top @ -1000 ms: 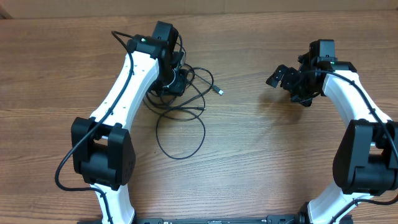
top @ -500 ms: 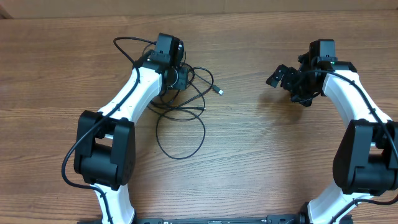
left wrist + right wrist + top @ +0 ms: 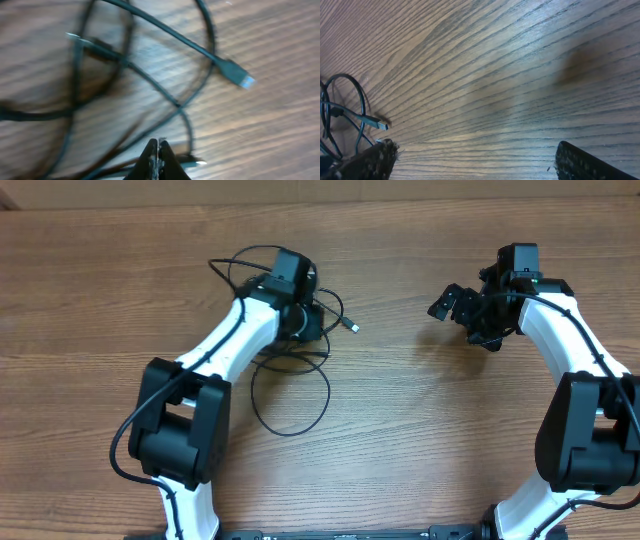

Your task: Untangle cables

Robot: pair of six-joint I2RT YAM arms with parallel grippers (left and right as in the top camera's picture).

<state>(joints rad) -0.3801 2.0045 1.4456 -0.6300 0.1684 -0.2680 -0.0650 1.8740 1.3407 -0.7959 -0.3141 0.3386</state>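
The cables (image 3: 326,385) are thin black cords lying tangled on the wooden table left of centre, with one large loop toward the front and a silver plug tip (image 3: 353,328) pointing right. My left gripper (image 3: 305,320) hovers over the top of the tangle. In the left wrist view its fingers (image 3: 158,147) are pressed together, with blurred cords (image 3: 165,95) and a plug (image 3: 239,76) on the table below them; nothing shows between the fingers. My right gripper (image 3: 455,305) is open and empty, well to the right of the tangle. The right wrist view shows its fingers (image 3: 475,160) wide apart and the cables (image 3: 360,107) at far left.
A thicker black cord (image 3: 235,265) attached to the left arm arcs above the tangle. The brown wooden table (image 3: 400,410) runs across the whole view. The right arm's base (image 3: 590,450) stands at the front right.
My left gripper has swung to the right, from the left side of the tangle to above its upper middle. The cables and the right arm have stayed put.
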